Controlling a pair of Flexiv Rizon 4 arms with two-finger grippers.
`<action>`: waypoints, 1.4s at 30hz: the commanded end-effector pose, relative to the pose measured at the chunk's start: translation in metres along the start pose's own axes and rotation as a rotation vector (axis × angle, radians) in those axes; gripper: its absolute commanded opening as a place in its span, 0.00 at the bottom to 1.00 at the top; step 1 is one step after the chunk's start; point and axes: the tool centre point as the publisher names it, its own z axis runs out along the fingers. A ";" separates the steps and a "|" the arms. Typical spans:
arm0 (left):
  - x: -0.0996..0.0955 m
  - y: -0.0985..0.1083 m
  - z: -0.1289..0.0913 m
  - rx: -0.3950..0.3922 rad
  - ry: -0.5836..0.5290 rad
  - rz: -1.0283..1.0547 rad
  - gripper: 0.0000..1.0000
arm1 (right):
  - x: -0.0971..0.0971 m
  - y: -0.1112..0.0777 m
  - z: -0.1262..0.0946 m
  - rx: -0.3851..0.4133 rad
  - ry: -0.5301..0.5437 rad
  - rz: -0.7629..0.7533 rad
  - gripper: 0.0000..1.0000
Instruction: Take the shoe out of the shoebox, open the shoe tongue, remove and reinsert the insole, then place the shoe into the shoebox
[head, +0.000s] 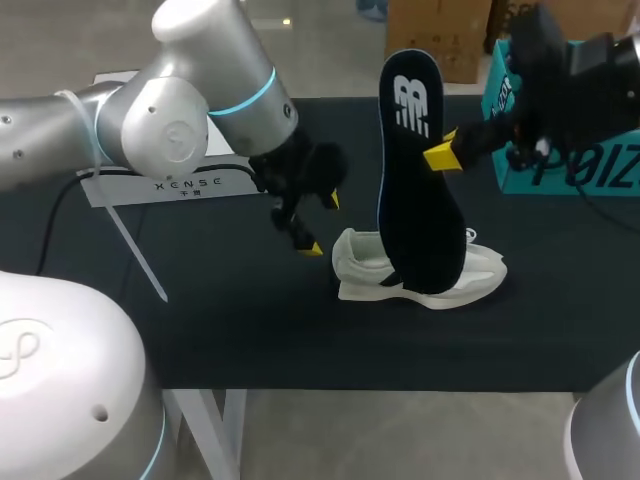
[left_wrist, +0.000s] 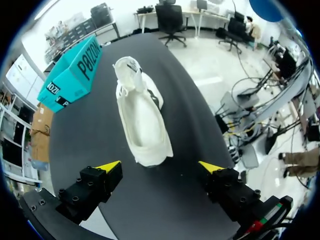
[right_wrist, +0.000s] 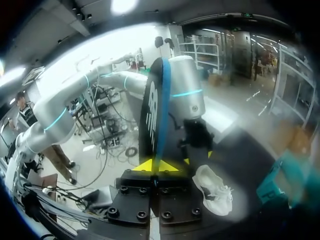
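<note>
A white shoe (head: 440, 282) (left_wrist: 142, 120) lies on its sole on the black table (head: 200, 300), and also shows ahead of my left gripper. My right gripper (head: 440, 155) is shut on the edge of the dark insole (head: 415, 180), holding it upright over the shoe. The insole's lower end is well above the shoe's opening. In the right wrist view the insole (right_wrist: 155, 110) stands pinched between the yellow tips of the gripper (right_wrist: 159, 165), with the shoe (right_wrist: 215, 190) below. My left gripper (head: 322, 225) hangs open just left of the shoe's heel, nothing between its tips (left_wrist: 160, 167).
The teal shoebox (head: 560, 160) sits at the back right of the table, behind my right arm, and is also seen beyond the shoe (left_wrist: 72, 75). A white board (head: 160, 185) lies at the back left. The table's front edge (head: 350, 388) runs close below the shoe.
</note>
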 end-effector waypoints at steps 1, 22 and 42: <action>-0.011 -0.011 -0.005 -0.005 -0.011 0.023 1.00 | -0.001 0.000 0.002 0.000 0.002 0.001 0.00; -0.074 -0.057 0.061 -0.044 -0.049 0.083 1.00 | -0.001 0.000 0.002 0.000 0.002 0.001 0.00; -0.071 -0.045 0.110 -0.078 -0.052 0.028 1.00 | -0.001 0.000 0.002 0.000 0.002 0.001 0.00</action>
